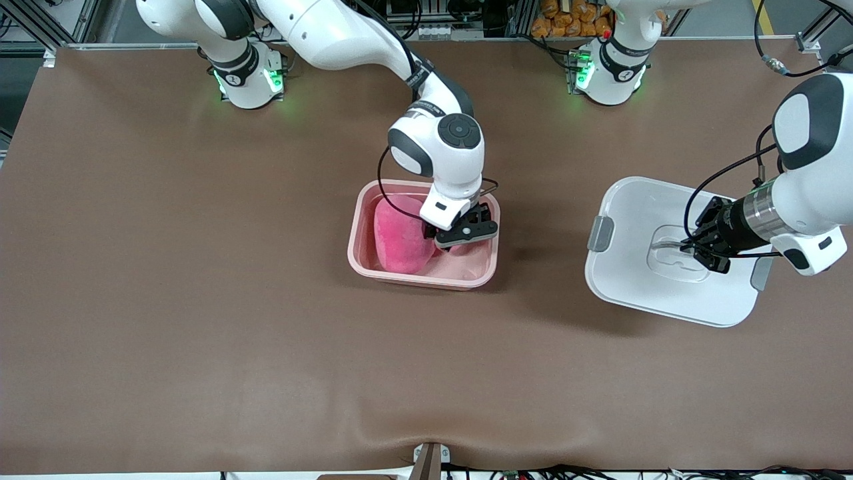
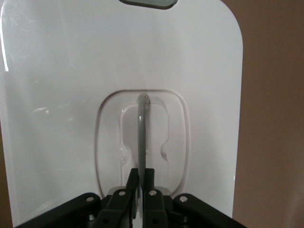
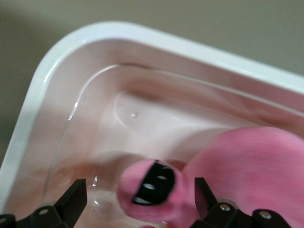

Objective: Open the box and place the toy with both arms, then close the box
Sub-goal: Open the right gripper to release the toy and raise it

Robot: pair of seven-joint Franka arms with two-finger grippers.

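Observation:
The box's pale pink tub [image 1: 357, 227] stands open mid-table with the hot-pink toy [image 1: 398, 237] lying in it. My right gripper [image 1: 466, 233] hangs open over the tub, beside the toy. In the right wrist view its fingers [image 3: 76, 197] stand wide apart around the toy's [image 3: 247, 166] dark-eyed bump without touching it, and the tub's wall [image 3: 95, 95] curves past. The white lid [image 1: 640, 220] is toward the left arm's end of the table. My left gripper [image 1: 693, 248] is shut on the lid's handle [image 2: 141, 133], seen at the gripper [image 2: 141, 173] in the left wrist view.
A grey clip [image 1: 600, 233] shows on the lid's edge facing the tub. The brown table cover [image 1: 200, 300] stretches around both. The arm bases [image 1: 246, 77] stand along the table's edge farthest from the front camera, with orange objects [image 1: 573, 20] past that edge.

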